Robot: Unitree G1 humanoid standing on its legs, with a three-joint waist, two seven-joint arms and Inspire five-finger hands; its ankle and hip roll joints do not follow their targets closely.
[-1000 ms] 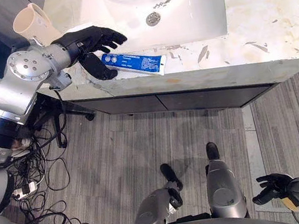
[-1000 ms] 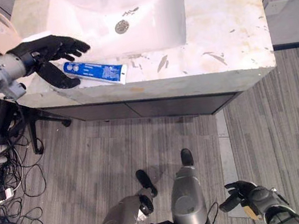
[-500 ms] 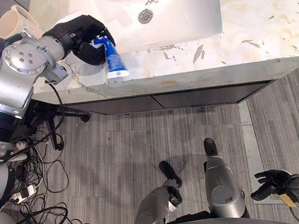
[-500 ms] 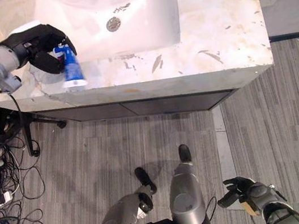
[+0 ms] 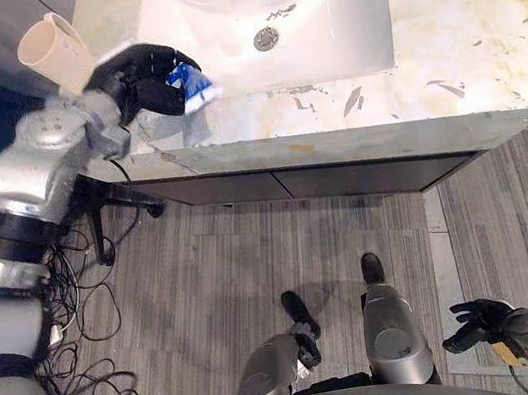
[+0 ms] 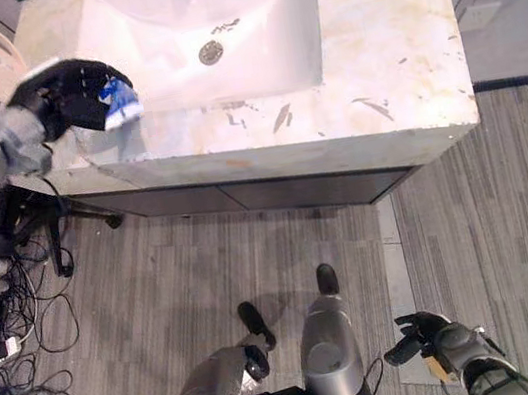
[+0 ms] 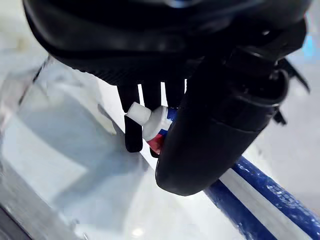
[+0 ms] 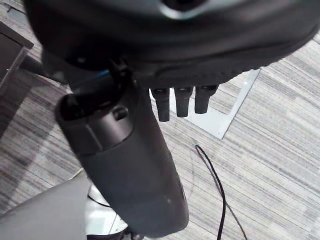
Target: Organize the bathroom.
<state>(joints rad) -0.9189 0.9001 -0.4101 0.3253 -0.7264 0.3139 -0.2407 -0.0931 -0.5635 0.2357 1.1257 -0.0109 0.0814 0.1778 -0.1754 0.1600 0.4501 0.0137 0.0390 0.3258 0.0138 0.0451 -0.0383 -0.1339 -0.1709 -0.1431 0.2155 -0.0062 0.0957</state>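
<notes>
The left hand (image 5: pixel 137 77) is closed around a blue-and-white toothpaste tube (image 5: pixel 190 84), its fingers and thumb curled about the tube near the cap end, and it holds the tube just above the front left corner of the marble vanity counter (image 5: pixel 461 43). In the head views only a short blue stretch of the tube sticks out of the hand, toward the white sink basin (image 5: pixel 320 46), which is sunk into the counter with its round metal drain (image 5: pixel 266 38) near the front wall. From the left wrist view the tube's white cap (image 7: pixel 138 113) shows between the thumb (image 7: pixel 210 145) and the fingers (image 7: pixel 132 125), and the blue body with its white stripe (the stripe runs lengthwise) extends away past the thumb over the pale counter surface. A beige plastic cup (image 5: pixel 55 52) stands at the counter's far left edge, just beside the back of the left hand. Below the counter runs a dark cabinet front (image 5: pixel 322 180), and the floor (image 5: pixel 210 298) is grey wood-grain plank. The right hand (image 5: pixel 488 326) hangs low at the robot's right side, well away from the counter, over the floor, with its fingers loosely bent and holding nothing.
</notes>
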